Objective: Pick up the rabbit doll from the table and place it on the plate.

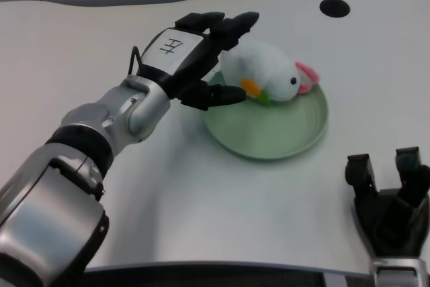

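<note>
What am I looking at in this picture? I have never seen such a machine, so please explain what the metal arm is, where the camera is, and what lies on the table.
This is a humanoid robot seen from a camera on its own head or chest, looking down at a white table. The silver arm on the picture's left is its left arm, ending in a black left hand. On the table is a green plate, and a white rabbit doll with pink ears lies on the plate's far side. The left hand is at the doll, its fingers reaching around it; whether it grips the doll or has let go cannot be told. The right hand waits idle at the lower right. The dark circle is a hole in the table.
</note>
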{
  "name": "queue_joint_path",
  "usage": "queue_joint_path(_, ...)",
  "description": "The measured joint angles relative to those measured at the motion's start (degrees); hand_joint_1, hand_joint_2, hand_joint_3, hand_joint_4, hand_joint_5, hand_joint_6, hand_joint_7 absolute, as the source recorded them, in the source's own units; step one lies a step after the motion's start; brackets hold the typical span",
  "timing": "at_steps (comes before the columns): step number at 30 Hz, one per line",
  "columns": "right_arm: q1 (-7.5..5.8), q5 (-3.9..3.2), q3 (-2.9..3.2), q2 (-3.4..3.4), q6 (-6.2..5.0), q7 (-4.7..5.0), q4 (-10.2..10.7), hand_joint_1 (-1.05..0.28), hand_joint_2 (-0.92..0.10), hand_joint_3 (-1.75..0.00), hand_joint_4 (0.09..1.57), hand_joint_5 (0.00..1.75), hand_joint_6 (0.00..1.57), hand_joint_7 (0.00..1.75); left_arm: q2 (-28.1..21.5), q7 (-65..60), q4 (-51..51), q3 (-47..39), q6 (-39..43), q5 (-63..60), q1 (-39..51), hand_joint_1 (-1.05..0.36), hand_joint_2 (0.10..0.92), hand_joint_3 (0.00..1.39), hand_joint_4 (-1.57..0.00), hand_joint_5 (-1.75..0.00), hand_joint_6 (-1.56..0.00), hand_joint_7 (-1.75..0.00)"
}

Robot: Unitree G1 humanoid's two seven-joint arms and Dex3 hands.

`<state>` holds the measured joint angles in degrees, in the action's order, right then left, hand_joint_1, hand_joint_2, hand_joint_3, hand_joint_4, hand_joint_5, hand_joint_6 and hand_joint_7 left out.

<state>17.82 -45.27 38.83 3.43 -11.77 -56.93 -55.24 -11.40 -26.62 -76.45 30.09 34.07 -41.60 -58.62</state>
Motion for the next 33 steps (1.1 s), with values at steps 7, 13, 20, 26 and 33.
queue_joint_path(7,0.59,0.12,-0.22,-0.24,0.00,0.03,-1.2,-0.51,-0.92,-0.15,0.75,1.75,0.58,1.75,-0.8,14.9,1.8,-13.7,10.7,17.8,6.0,-1.04,0.921,0.58,-0.12,-0.04,-0.13,-0.01)
queue_joint_path(13,1.18,0.23,-0.38,-0.88,0.10,-0.17,-2.5,-0.50,-0.92,-0.16,0.74,1.75,0.57,1.74,0.4,39.8,4.6,-27.1,13.4,37.3,12.8,-1.00,0.921,0.64,-0.11,-0.03,-0.05,0.00)
queue_joint_path(20,1.85,0.26,-0.36,-1.43,0.12,-0.94,-4.3,-0.51,-0.92,-0.18,0.74,1.75,0.57,1.74,2.7,65.4,7.5,-39.5,8.6,55.6,21.6,-1.04,0.921,0.64,-0.10,-0.02,0.00,0.00)
queue_joint_path(26,2.09,0.52,-0.39,-1.64,0.21,-0.98,-4.9,-0.50,-0.92,-0.15,0.75,1.75,0.59,1.72,6.9,79.2,12.9,-48.4,-2.9,68.9,27.8,-1.05,0.921,0.66,0.00,0.00,0.00,0.00)
queue_joint_path(33,2.32,0.93,-0.51,-1.88,0.59,-0.39,-5.3,-0.50,-0.92,-0.16,0.76,1.75,0.61,1.71,9.3,83.6,17.8,-52.0,-10.9,73.1,34.6,-1.05,0.921,0.58,0.00,0.00,0.00,0.00)
